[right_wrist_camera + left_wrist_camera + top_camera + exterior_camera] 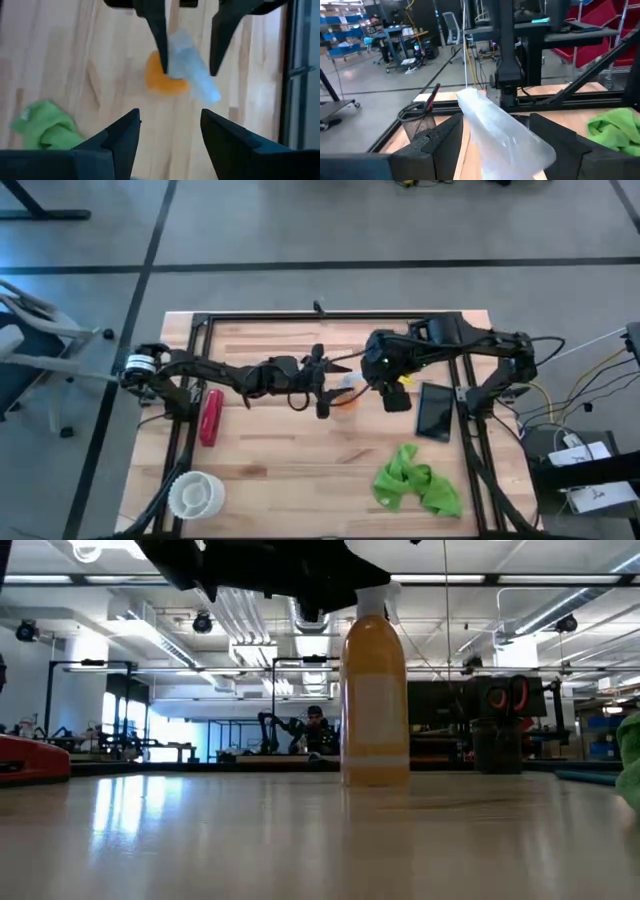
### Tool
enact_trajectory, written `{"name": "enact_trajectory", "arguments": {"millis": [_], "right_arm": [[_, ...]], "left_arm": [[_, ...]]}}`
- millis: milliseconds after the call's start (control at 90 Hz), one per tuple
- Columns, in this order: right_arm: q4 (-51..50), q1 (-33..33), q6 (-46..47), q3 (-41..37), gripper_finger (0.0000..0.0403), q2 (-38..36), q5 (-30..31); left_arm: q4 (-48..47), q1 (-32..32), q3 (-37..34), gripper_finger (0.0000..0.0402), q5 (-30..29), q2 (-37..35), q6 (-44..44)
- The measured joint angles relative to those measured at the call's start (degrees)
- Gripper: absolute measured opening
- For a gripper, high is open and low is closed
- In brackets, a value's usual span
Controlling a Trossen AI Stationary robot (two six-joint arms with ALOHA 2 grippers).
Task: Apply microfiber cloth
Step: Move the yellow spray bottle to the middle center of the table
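Cloth (416,483) lies crumpled, lime green, on table (290,480) near front right, untouched. Left gripper (335,392) reaches to mid-table, jaws spread around the bottle (347,390) head; right gripper (385,387) hovers above it, jaws released

No text, label, brand, number or sign can be read in any view. A pale label band is seen on the orange spray bottle (375,700), but nothing on it can be made out. White papers with faint dark marks are seen on equipment at the table's right edge (598,495), too small to be read.
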Motion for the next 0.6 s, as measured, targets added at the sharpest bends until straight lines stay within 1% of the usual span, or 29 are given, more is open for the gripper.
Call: {"name": "enact_trajectory", "arguments": {"millis": [122,322,467,600], "right_arm": [[0.27,4.24,5.15,-3.86,0.0188,-2.49,0.90],[2.15,11.86,14.86,-12.87,0.0175,-5.69,7.31],[5.15,16.80,21.19,-19.49,0.0166,-6.43,11.31],[5.78,20.42,27.31,-25.33,0.0158,-6.89,12.38]], "left_arm": [[-0.31,0.00,0.68,0.0200,-1.85,0.79,-0.47],[0.06,0.00,0.81,0.0181,-2.91,0.23,-1.46],[-2.23,-0.12,0.81,0.0158,-2.87,0.20,-1.60],[-3.94,-0.13,0.81,0.0130,-2.77,0.00,-1.65]]}}
